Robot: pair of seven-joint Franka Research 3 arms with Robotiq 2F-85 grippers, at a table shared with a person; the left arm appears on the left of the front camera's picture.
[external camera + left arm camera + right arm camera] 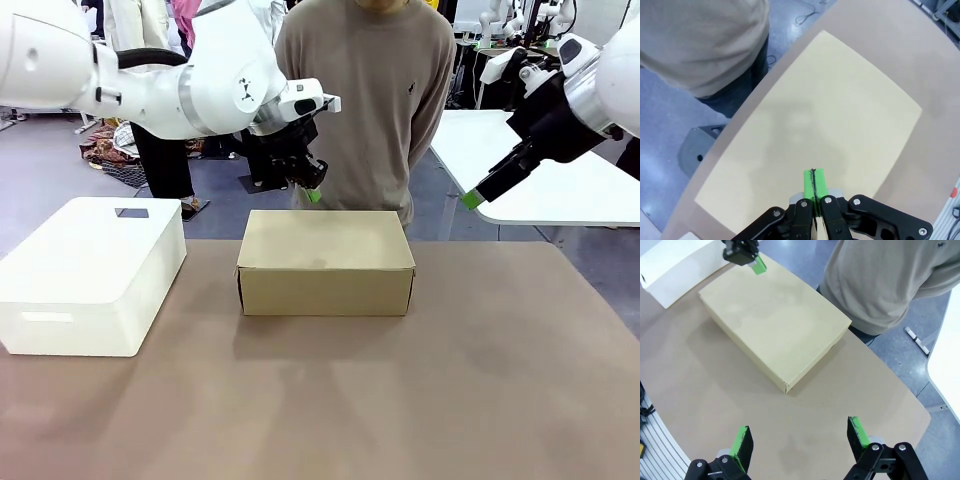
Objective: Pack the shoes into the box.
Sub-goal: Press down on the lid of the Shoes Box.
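Your table [480, 400], covered in brown, spans the lower half of the front view, with a person in a tan sweater [365, 90] standing at its far edge, top centre. At the left edge of the frame you see a white plastic box [90, 275] with a rectangular body, sitting well apart from the cardboard box. The cardboard box [325, 262] sits in the middle of the frame near the far edge of the table, its lid down flat, so you cannot tell what lies inside it; the shoes cannot be made out in any of the frames. In your right wrist view, that same cardboard box [775, 330] lies across the upper centre of the picture; in your left wrist view its lid [815, 130] stretches diagonally through the middle. Your left gripper [312, 190] hangs just above the far edge of the box, upper centre of the front view, its green pads [814, 182] pressed together with nothing between them. Your right gripper [475, 198] is raised at the upper right, away from the box, and its fingers [858, 432] stand wide apart at the bottom of the right wrist view, holding nothing.
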